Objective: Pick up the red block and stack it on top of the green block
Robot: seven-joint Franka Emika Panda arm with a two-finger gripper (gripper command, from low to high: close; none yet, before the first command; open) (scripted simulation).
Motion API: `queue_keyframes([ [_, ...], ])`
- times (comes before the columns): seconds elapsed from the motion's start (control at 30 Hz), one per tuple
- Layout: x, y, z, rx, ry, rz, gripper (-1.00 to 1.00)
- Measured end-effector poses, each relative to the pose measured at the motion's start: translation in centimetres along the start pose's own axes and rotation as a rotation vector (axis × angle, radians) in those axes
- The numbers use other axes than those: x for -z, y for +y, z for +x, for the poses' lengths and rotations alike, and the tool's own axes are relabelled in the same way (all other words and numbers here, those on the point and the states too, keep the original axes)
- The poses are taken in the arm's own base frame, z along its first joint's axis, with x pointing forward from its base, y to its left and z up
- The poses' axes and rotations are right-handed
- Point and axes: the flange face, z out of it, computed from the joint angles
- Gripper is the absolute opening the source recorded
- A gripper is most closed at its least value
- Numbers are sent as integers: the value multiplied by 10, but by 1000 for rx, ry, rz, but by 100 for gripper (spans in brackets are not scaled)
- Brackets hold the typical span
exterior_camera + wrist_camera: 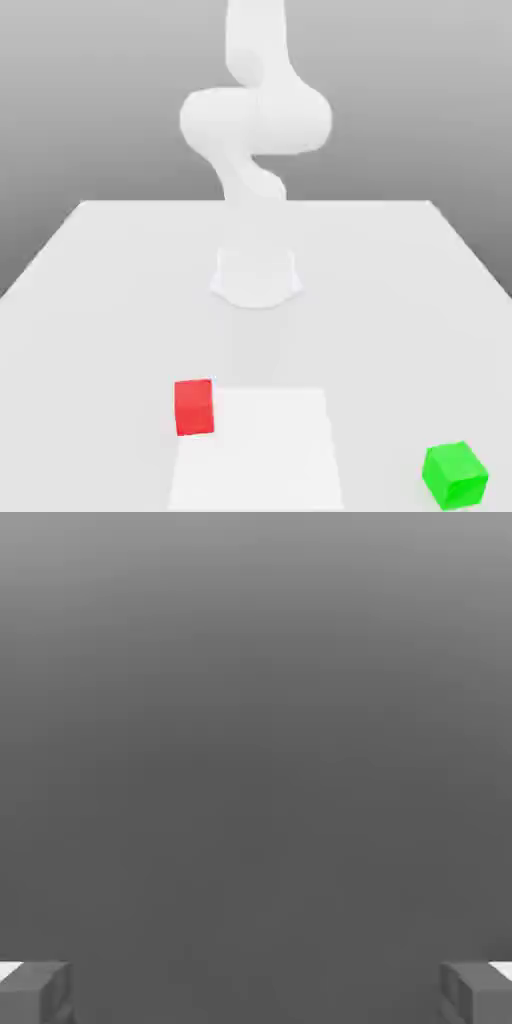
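**Gripper wide apart, nothing held**

The gripper (256, 992) is spread wide and empty, ready to fit around 1 cube. On the table (100, 260), the red block (194, 407) sits near the front, well apart from the green block (455, 474) toward the exterior view's right.
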Motion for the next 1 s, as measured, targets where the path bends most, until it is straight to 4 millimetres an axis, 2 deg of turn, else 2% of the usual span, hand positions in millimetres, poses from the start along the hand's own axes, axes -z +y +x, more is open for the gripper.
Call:
queue_keyframes([
  [0.1, -79, 25, -7, 28, -72, -93, 0],
  [0.23, -169, 72, -29, 60, -175, -203, 0],
  [0.37, -244, 132, -65, 87, -291, -303, 0],
  [0.47, -288, 182, -101, 104, -387, -371, 0],
  [0.6, -326, 250, -154, 117, -517, -447, 0],
  [0.67, -341, 265, -171, 123, -543, -457, 0],
  [0.83, -376, 290, -196, 125, -551, -462, 0],
  [0.87, -381, 293, -199, 125, -551, -462, -100],
  [1.0, -381, 293, -200, 125, -552, -462, -100],
])
